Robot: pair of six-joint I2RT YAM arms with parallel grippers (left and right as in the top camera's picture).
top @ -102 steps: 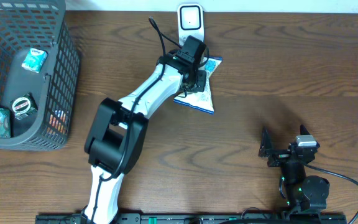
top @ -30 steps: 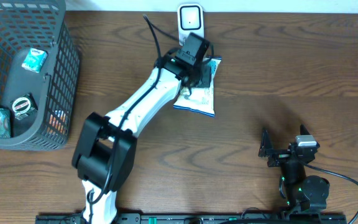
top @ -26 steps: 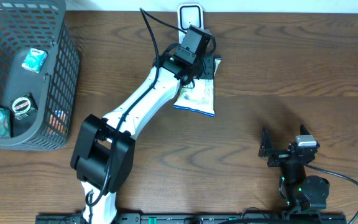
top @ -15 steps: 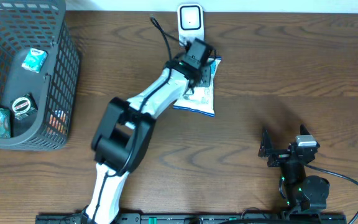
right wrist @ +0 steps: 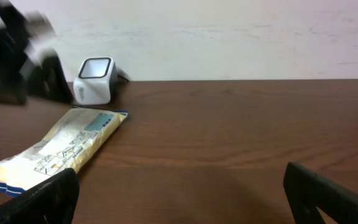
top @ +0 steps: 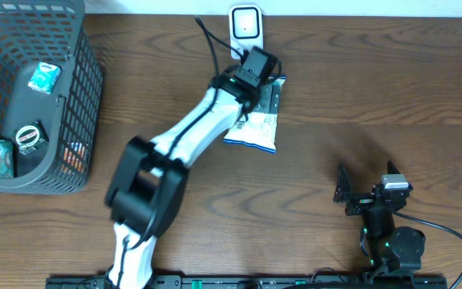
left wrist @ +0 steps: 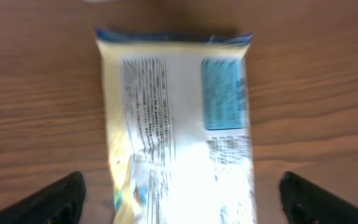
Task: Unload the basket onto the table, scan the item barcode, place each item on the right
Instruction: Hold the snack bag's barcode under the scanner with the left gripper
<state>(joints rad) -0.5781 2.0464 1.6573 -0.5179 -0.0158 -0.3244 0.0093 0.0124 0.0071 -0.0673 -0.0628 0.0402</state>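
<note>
The item, a white and yellow snack packet with blue ends, lies flat on the wooden table just in front of the white barcode scanner. Its printed back faces up in the left wrist view, packet. My left gripper hovers over the packet's far end and stands open, its fingertips wide of both edges and touching nothing. My right gripper rests open at the near right, holding nothing. From there I see the packet and the scanner to the left.
A dark wire basket stands at the far left with several small packaged items inside. The left arm stretches diagonally across the table's middle. A cable runs from the scanner.
My left gripper has gone from shut on the packet to open. The packet now lies released on the table in front of the scanner. The right arm has not moved.
</note>
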